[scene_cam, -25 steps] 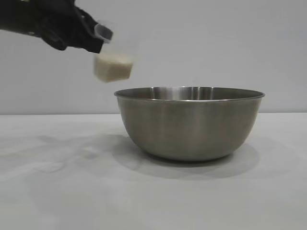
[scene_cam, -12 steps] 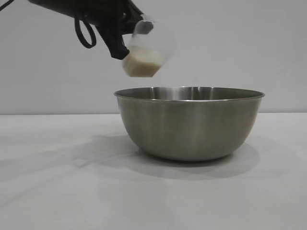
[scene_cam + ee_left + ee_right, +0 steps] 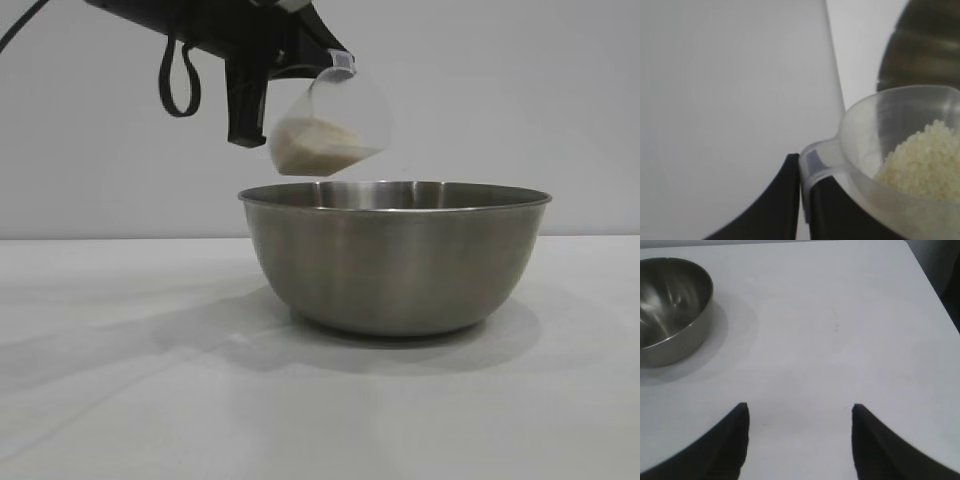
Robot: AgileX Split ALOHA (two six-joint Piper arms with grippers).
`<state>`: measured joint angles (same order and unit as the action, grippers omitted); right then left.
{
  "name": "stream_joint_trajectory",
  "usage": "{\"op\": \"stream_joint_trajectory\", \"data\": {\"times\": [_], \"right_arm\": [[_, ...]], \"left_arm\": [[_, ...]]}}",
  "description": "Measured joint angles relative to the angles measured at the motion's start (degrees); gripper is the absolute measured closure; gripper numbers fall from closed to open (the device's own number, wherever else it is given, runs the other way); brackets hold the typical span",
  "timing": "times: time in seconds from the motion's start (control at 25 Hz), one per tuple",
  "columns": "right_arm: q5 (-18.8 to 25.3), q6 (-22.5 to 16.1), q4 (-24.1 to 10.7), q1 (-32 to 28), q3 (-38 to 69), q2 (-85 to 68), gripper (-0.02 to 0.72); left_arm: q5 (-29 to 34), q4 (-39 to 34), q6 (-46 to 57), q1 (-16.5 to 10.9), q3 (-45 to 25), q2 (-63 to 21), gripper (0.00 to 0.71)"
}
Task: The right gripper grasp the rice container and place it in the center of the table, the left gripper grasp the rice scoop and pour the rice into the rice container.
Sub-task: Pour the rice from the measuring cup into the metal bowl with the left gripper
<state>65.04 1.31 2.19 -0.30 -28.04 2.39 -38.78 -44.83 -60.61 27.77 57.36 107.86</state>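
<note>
Tabletop (image 3: pixel 120 400), bare white, carries the rice container (image 3: pixel 396 255); everything below is placed off that bowl.

Rice container: wide steel bowl, upright, sits flat on the tabletop, nothing touching it. Looks stiff, smooth, probably slippery on the wall; thin rolled rim is the likely place to take hold. Inside looks empty in the right wrist view (image 3: pixel 670 305), no grains seen there.

Right gripper (image 3: pixel 799 440): low over the tabletop, well apart from the bowl, off to one side of it. Fingers spread about halfway, nothing between them, touching nothing. Reads as parked.

Rice scoop (image 3: pixel 330 125): in the air just above the bowl's rim, over its left part as the exterior view shows it, not touching the rim. Tilted, mouth leaning toward the bowl's middle. Clear thin plastic, light, probably a bit flexible; the side handle (image 3: pixel 817 162) is the grip point, and a hard squeeze on the walls could deform it.

Rice (image 3: pixel 318 145): whitish mass heaped against the lower wall of the tilted cup, loose grains (image 3: pixel 925 160) near the lip. None seen falling. Judgement: pour is starting, needs more tilt; grains will slide all at once, so some could bounce off the rim.

Left gripper (image 3: pixel 300 55): above the bowl's left rim, coming in from upper left. Fingers (image 3: pixel 785 200) pressed together, pinching the scoop's handle tab.
</note>
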Motion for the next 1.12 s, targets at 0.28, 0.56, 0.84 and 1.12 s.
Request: {"op": "stream_joint_trajectory", "data": {"times": [0.28,0.56,0.84,1.12], "right_arm": [[0.0,0.0,0.0,0.0,0.0,0.0,0.322],[0.0,0.0,0.0,0.0,0.0,0.0,0.322],[0.0,0.0,0.0,0.0,0.0,0.0,0.322],[0.0,0.0,0.0,0.0,0.0,0.0,0.322]], "left_arm": [[1.55,-6.52,-2.92,0.0,3.04,0.0,0.71],[2.61,-13.89,-3.56,0.23,7.81,0.0,0.71],[4.06,-20.35,-4.61,0.6,9.63,0.0,0.71],[4.61,-24.05,-9.09,1.0,9.63,0.0,0.71]]}}
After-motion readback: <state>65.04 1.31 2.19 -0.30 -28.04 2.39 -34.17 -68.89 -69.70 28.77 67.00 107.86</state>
